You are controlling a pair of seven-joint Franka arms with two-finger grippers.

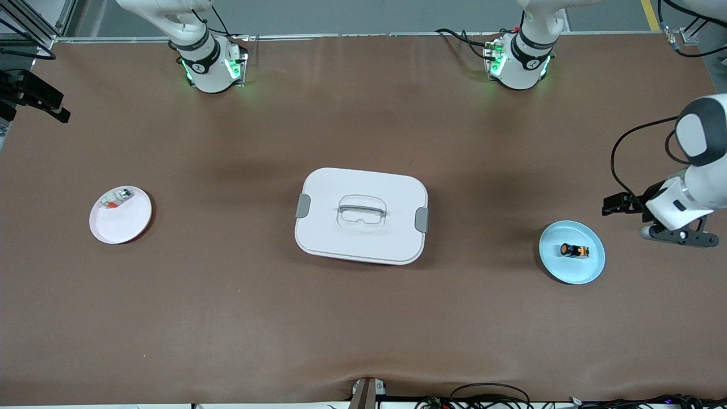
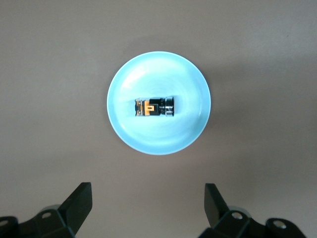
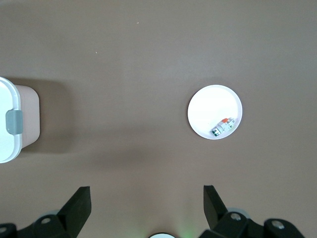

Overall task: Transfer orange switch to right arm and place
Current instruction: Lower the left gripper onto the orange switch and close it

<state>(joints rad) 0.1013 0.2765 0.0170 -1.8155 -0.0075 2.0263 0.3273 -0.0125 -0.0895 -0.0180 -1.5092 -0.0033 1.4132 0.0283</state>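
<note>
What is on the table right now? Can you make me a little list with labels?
switch: tiny black part with round orange button face, lying on its side
switch's dish: round light blue plate, toward the left arm's end
middle: white lidded plastic box with grey clips
other dish: round white plate holding a small whitish clear part
left gripper: open, above the table beside the blue plate
right gripper: open, waiting

You see a white lidded box in the middle of the brown counter. A white plate holds a small whitish part.
</note>
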